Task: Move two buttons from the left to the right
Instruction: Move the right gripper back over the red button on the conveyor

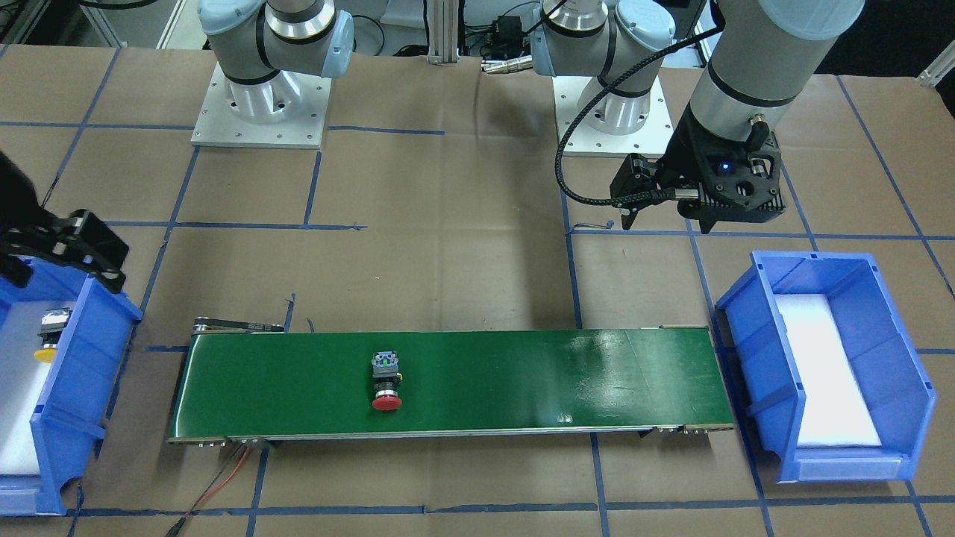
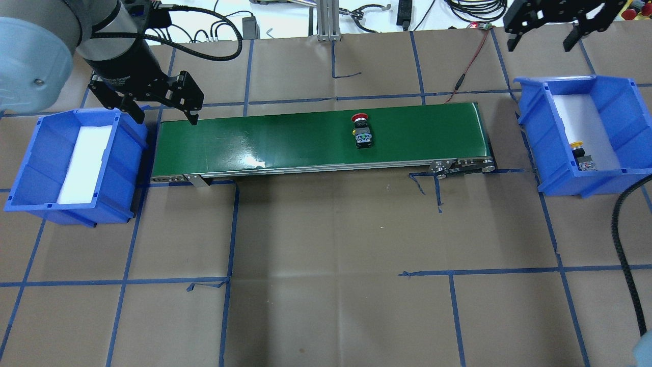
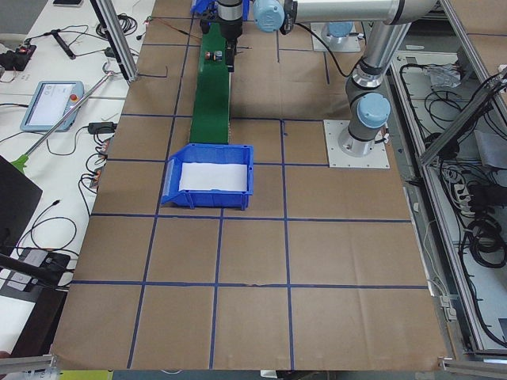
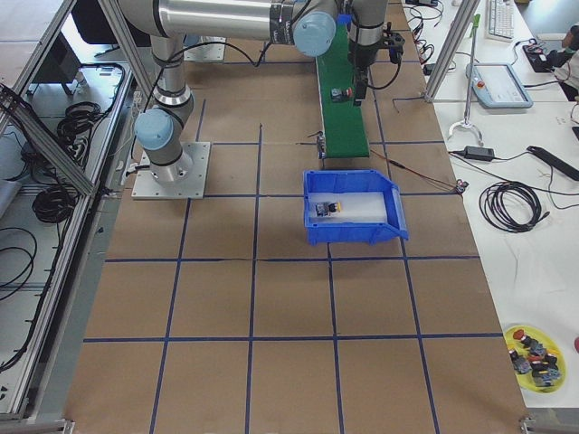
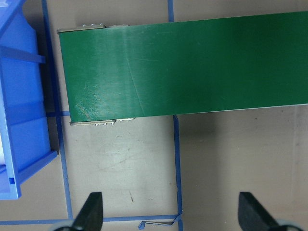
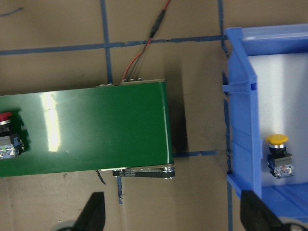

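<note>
The red-capped button (image 2: 362,131) lies on its side on the green conveyor belt (image 2: 285,137), right of the belt's middle; it also shows in the front view (image 1: 386,381) and at the left edge of the right wrist view (image 6: 7,137). The yellow-capped button (image 2: 580,156) lies in the right blue bin (image 2: 616,112), and shows in the right wrist view (image 6: 279,155). My left gripper (image 2: 167,121) hangs open and empty over the belt's left end. My right gripper (image 2: 539,46) hangs open and empty high over the belt's right end.
The left blue bin (image 2: 127,153) holds only a white foam pad. Red and black wires (image 2: 466,66) run from the belt's far right end. Brown paper with blue tape lines covers the table. The arm bases (image 1: 261,104) stand behind the belt.
</note>
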